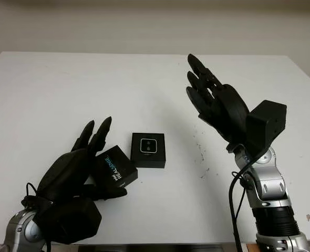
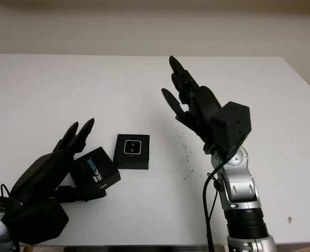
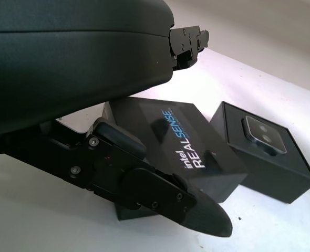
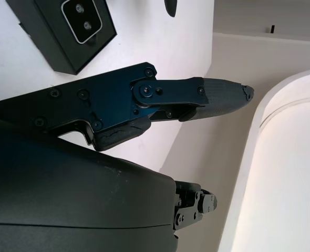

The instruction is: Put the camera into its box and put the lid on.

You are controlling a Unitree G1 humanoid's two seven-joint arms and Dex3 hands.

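White table [image 1: 65, 89] fills most of the head views, matte, w/ a few small dark specks right of centre. Beyond its far edge, along the top of the frame, a plain pale wall [image 1: 144, 21]. A strip of tan floor shows at far right.

Lower left of the frame: left hand [image 1: 79, 170] sits low over the table's near edge, open around the lid [image 1: 115, 170]. The lid is black, printed "intel REALSENSE", tilted, one corner toward the box. Two fingers lie along its far-left side, thumb [image 3: 160, 197] is by its near side; wrist view shows the lid between them. Whether the lid's lower edge touches the table can't be told.

Centre, just right of the lid: the box [image 1: 147, 150], black, square, flat on the table, top open. The camera [image 1: 147, 146] lies inside, silver-rimmed face w/ two lenses pointing up. Lid and box are just beside each other, corner nearly at the box's left wall, not on it.

Right of centre: right hand [image 1: 210, 94] is raised well above the table, open, holding nothing, palm turned toward the left, fingertips pointing to the far edge. Its forearm rises from the lower right corner. It is well apart from the box.
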